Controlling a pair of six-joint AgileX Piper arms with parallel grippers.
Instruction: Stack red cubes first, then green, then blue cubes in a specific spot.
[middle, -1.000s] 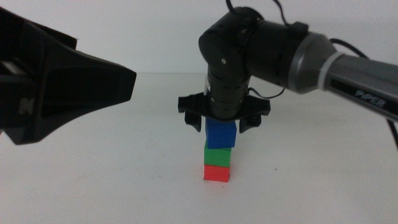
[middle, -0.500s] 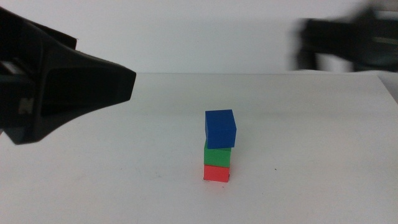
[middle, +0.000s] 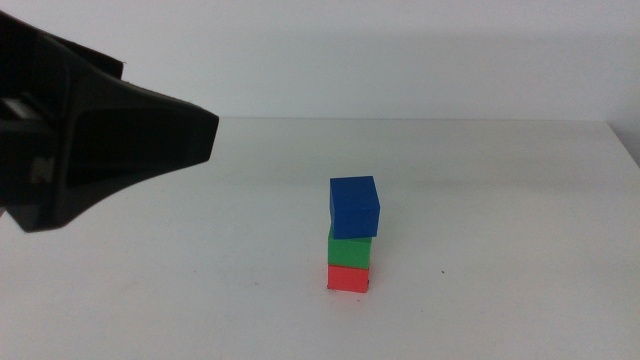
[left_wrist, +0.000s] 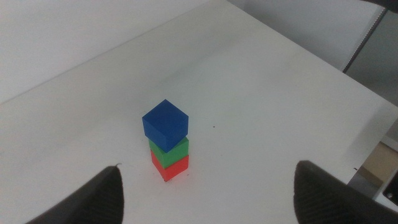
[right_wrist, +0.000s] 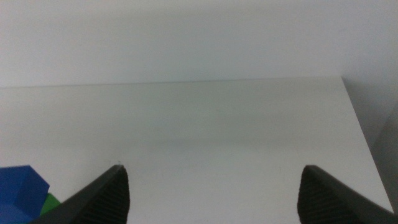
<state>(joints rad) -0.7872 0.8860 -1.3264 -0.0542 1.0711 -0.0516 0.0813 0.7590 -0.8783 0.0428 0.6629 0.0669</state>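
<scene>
A stack stands on the white table: red cube (middle: 349, 278) at the base, green cube (middle: 350, 250) on it, blue cube (middle: 355, 206) on top, turned a little and overhanging the green one. The spot is hidden under the red cube. The left wrist view shows the blue cube (left_wrist: 165, 126), green cube (left_wrist: 171, 148) and red cube (left_wrist: 171, 168) too. My left gripper (left_wrist: 208, 165) is open and empty, held well back from the stack; its dark body (middle: 100, 140) fills the left of the middle view. My right gripper (right_wrist: 212, 167) is open and empty, out of the middle view, with the blue cube (right_wrist: 22, 190) and green cube (right_wrist: 53, 202) at its picture's corner.
The white table (middle: 500, 180) ends at a far edge against a pale wall and at a right edge (middle: 625, 150). A tiny dark scuff (middle: 441, 271) lies right of the stack. In the left wrist view the table's edge (left_wrist: 367, 130) drops off to the floor.
My right gripper let go of the blue cube on top of the stack, rose and withdrew to the right out of the middle view. The stack stays standing. The left arm has not moved.
</scene>
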